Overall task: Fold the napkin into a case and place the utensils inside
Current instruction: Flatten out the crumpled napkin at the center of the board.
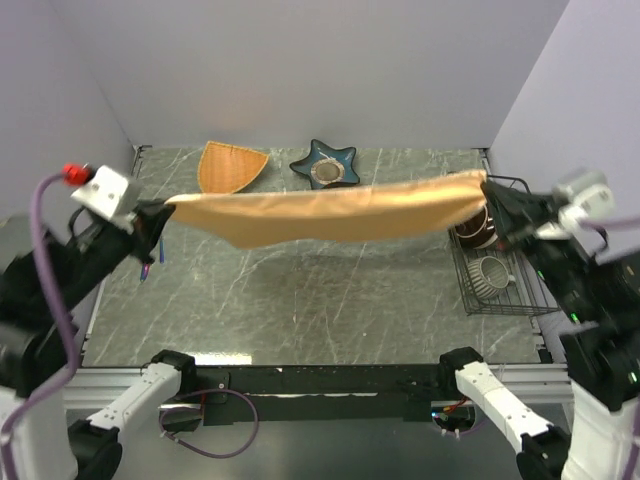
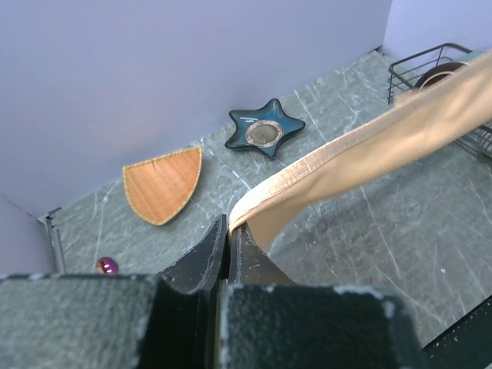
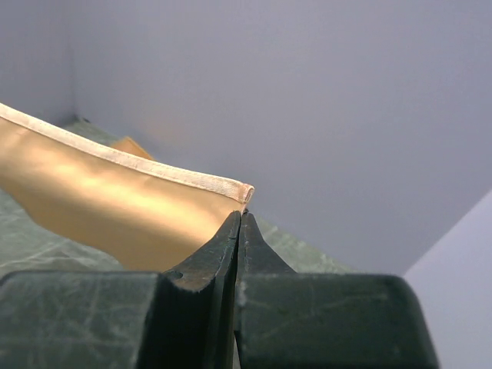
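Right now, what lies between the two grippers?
The napkin, stretched in the air from left gripper to right gripper, each pinching one end; the top view shows it.

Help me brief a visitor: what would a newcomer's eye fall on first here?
The peach-orange napkin first, stretched in the air across the table between the left gripper and the right gripper, each shut on an end. Behind it, near the back wall, lie an orange fan-shaped dish and a blue star-shaped dish.
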Controlling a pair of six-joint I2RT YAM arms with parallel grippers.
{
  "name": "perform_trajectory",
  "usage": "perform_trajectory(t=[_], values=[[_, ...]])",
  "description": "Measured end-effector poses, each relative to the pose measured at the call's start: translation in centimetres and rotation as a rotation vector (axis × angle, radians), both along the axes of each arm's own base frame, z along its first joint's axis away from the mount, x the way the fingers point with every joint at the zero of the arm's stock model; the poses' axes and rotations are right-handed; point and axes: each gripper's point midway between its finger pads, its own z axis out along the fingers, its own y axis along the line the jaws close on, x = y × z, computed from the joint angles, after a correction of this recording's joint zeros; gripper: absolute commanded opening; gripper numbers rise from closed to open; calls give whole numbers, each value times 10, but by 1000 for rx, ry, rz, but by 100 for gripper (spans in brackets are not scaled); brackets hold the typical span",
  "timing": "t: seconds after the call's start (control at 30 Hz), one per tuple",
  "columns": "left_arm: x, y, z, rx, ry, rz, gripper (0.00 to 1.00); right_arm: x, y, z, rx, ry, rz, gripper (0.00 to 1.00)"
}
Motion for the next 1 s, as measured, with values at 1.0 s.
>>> perform_trajectory(t=[1.0], values=[[233, 11, -290, 240, 633, 268, 1, 238, 34, -318, -97, 731, -172, 0]])
